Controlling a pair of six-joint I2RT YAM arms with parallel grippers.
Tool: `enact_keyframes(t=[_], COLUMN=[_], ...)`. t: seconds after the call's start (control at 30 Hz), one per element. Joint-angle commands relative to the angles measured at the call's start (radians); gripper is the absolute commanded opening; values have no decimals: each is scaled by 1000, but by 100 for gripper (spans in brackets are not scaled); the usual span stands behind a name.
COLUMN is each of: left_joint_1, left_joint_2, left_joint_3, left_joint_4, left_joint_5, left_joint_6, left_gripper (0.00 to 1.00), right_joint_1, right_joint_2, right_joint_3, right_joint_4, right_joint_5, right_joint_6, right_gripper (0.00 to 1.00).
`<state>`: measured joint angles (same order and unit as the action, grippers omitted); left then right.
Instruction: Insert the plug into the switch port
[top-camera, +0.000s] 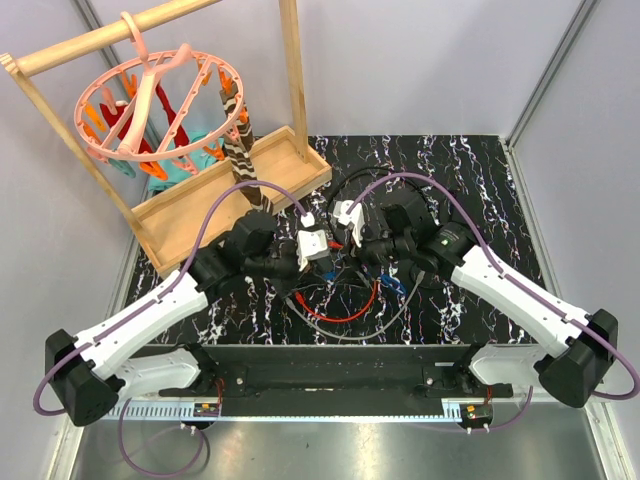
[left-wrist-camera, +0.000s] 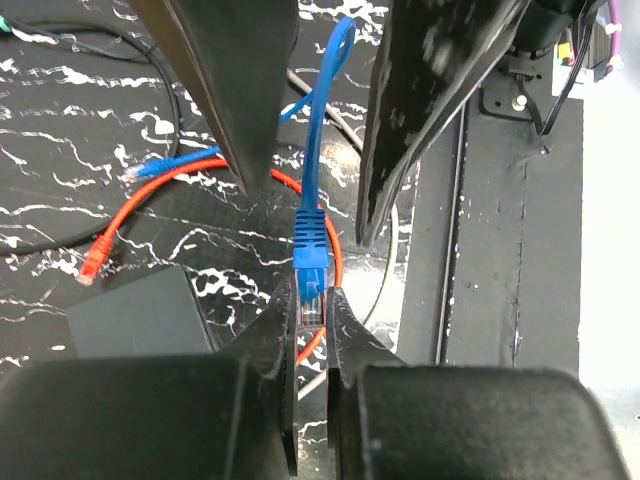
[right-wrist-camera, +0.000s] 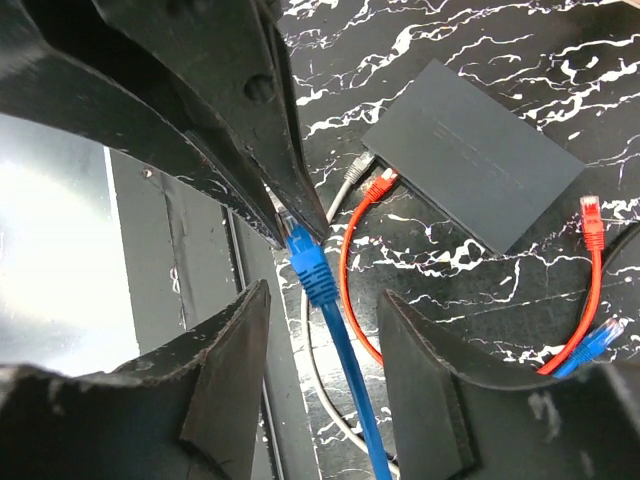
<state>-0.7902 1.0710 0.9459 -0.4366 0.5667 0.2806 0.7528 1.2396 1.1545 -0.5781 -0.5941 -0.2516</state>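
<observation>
Holding firm: the left gripper has both fingers pinched together on the plug, a clear connector with a blue boot. The blue cable runs straight out from the fingertips toward the right arm. The plug is off the table, carried in the air.

The right gripper faces the left one nearly tip to tip. Its jaws stand apart, moderately spread, straddling the blue cable just behind the boot. Right wrist view shows a gap on both sides of the cable, so the pads are not touching it. It carries nothing.

The switch is a flat matte black box lying on the black marbled table. The switch port is along the long edge that faces the two grippers; single sockets are too dark to tell apart. A red connector and a grey connector meet that edge at one end. The held plug is clear of the box, not touching it and not lined up against the edge.

Loose on the table: a red cable in a loop, its free red end, and a second blue connector just beside it.

Top view: both grippers meet mid-table, with the switch hidden beneath them. A wooden rack with a pink peg hanger stands far left.
</observation>
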Motion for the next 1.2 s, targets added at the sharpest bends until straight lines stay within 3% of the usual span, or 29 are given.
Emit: enact_keyframes(t=[0.0,0.2,0.53,0.63,0.7,0.83,0.9,1.17], left_joint_1=[-3,-1,17,34,45,66,78,114], left_joint_2=[20,46,55,47,46,55,60,87], left_joint_3=[66,88,100,100,100,105,109,134], left_joint_4=[6,-7,-17,-16,-14,-19,-19,-37], left_joint_5=[53,71,76,104,127,179,206,265], left_joint_6=[9,6,-7,-9,-6,-6,-1,22], left_gripper=[0,0,4,4,3,1,1,1], right_joint_1=[16,20,37,49,54,65,74,95], right_joint_2=[8,23,20,14,11,4,1,1], right_joint_3=[27,36,34,30,27,25,25,31], right_joint_4=[-9,-19,-54,-52,-52,-51,-51,-55], right_joint_5=[-30,-33,-30,-36,-41,-42,-42,-55], right_joint_6=[-37,-51,-55,-46,-40,-41,-41,-35], right_gripper=[52,38,0,1,14,24,24,3])
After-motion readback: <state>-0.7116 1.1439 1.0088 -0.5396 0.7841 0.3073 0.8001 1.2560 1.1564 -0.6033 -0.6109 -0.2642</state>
